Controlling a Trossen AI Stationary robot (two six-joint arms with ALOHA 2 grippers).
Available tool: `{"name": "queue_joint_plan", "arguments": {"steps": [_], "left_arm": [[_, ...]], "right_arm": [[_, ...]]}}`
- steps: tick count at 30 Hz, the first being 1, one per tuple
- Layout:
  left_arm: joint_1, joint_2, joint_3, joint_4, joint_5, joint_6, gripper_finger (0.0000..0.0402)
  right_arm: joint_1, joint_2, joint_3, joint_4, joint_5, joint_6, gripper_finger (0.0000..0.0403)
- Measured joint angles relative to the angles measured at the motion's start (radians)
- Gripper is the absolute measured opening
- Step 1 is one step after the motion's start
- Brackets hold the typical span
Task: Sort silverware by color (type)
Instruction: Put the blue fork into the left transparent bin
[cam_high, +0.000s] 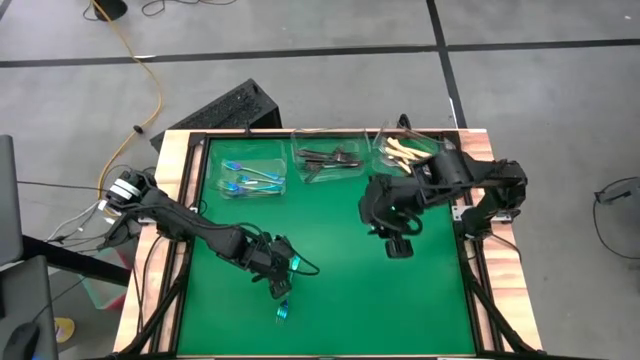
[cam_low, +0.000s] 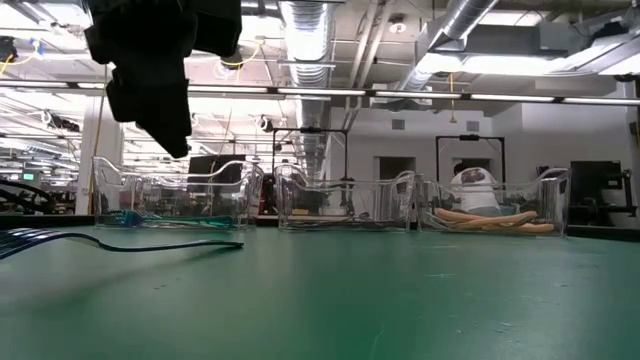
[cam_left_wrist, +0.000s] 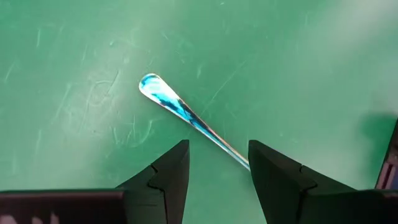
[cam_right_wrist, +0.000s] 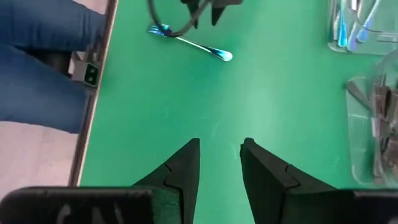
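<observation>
One Blue Fork Lies Under the Left Claw

One iridescent blue fork (cam_left_wrist: 186, 115) lies flat on the green bench (cam_high: 340, 290), apart from the rest of the silverware. The left claw (cam_left_wrist: 217, 165) hangs just above it, fingers spread with a clear gap and nothing between them; the fork's slim handle runs into that gap, and its rounded end points away ahead of the claw. From overhead, the left claw (cam_high: 281, 283) sits over the near-left part of the bench, with the fork's tines (cam_high: 283, 313) showing just past it toward the near edge.

The right claw (cam_right_wrist: 219, 163) hovers over the middle of the bench, partly open and empty, bare green mat beneath it. Seen from above, the right claw (cam_high: 397, 245) stands well apart from the blue fork.

Behind both claws, three clear tubs line the far edge. The left tub (cam_high: 250, 168) holds more blue forks (cam_high: 243, 180), the middle tub (cam_high: 330, 160) holds dark grey forks (cam_high: 328, 158), and the right tub (cam_high: 395, 143), closest to the right arm, holds cream-handled forks (cam_high: 405, 150).

A person's blue-trousered legs (cam_right_wrist: 43, 68) show beside the bench.
</observation>
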Motion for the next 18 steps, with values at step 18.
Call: {"name": "queue_joint_plan", "arguments": {"steps": [18], "left_arm": [[-0.042,0.018,0.0,-0.028,-0.077,-0.372,0.0148]], "right_arm": [[0.251,0.001,0.0,0.0,0.151,0.282,0.0138]]}}
